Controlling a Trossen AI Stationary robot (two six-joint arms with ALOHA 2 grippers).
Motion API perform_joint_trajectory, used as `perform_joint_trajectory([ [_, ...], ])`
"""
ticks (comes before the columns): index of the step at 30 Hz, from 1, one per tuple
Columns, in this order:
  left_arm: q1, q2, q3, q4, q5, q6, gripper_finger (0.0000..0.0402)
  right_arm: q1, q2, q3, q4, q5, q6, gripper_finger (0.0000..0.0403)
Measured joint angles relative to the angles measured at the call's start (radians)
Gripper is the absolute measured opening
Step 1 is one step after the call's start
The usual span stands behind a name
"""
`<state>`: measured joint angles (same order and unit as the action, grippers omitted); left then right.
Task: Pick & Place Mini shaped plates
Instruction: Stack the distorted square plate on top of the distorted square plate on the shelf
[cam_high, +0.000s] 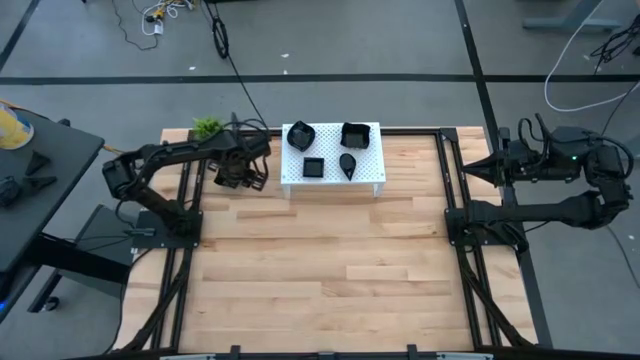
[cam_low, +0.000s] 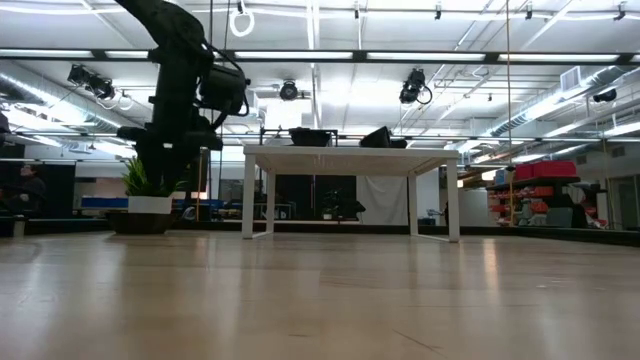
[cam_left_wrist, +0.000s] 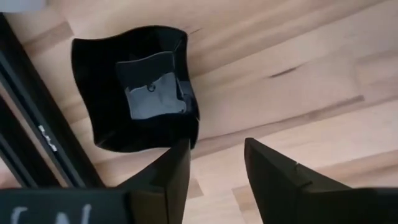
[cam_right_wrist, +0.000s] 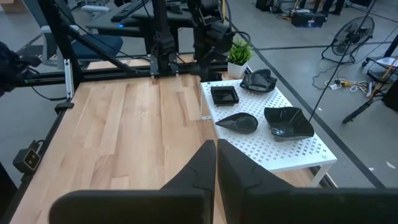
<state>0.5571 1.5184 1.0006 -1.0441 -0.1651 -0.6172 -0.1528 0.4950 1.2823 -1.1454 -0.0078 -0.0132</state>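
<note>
- Black glossy mini plates, four on the white perforated stand (cam_high: 370, 172) at the far middle of the desk (cam_high: 330, 270): a wavy-edged rounded plate (cam_high: 300, 134) at the stand's far left, a larger square-ish plate (cam_high: 355, 134) at its far right, a small square plate (cam_high: 314, 167) at near left, a teardrop plate (cam_high: 347, 165) at near right. All four sit apart from one another.
- Same four in the right wrist view: wavy-edged rounded plate (cam_right_wrist: 259, 80), small square plate (cam_right_wrist: 224, 94), teardrop plate (cam_right_wrist: 238, 122), larger square-ish plate (cam_right_wrist: 287, 122).
- Fifth plate (cam_left_wrist: 134, 87), wavy-edged and squarish, flat on the bare wood of the desk just beside the black frame rail, seen in the left wrist view; a pale reflection shows in its well.
- Left gripper (cam_high: 238, 172): over the desk just left of the stand, near the far edge. Its fingers (cam_left_wrist: 171, 177) stand parted, with bare wood between them; nothing is held. One fingertip lies right at the rim of the fifth plate.
- Right gripper (cam_high: 478, 165): by the desk's right edge, well apart from the stand, waiting. Its fingers (cam_right_wrist: 199, 168) are pressed together, empty.
- Green potted plant (cam_high: 208, 127): far left corner of the desk, beside the left arm.
</note>
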Motion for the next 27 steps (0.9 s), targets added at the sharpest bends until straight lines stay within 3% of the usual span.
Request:
perform_joint_trajectory([
  [12,0.001,0.102,0.000,0.041,-0.030,0.028,0.0161,0.000,0.000,0.000,0.000,0.000,0.000,0.0020],
  [27,0.001,0.106,-0.107,0.120,-0.066,0.028,0.0160,0.000,0.000,0.000,0.000,0.000,0.000,0.0020],
])
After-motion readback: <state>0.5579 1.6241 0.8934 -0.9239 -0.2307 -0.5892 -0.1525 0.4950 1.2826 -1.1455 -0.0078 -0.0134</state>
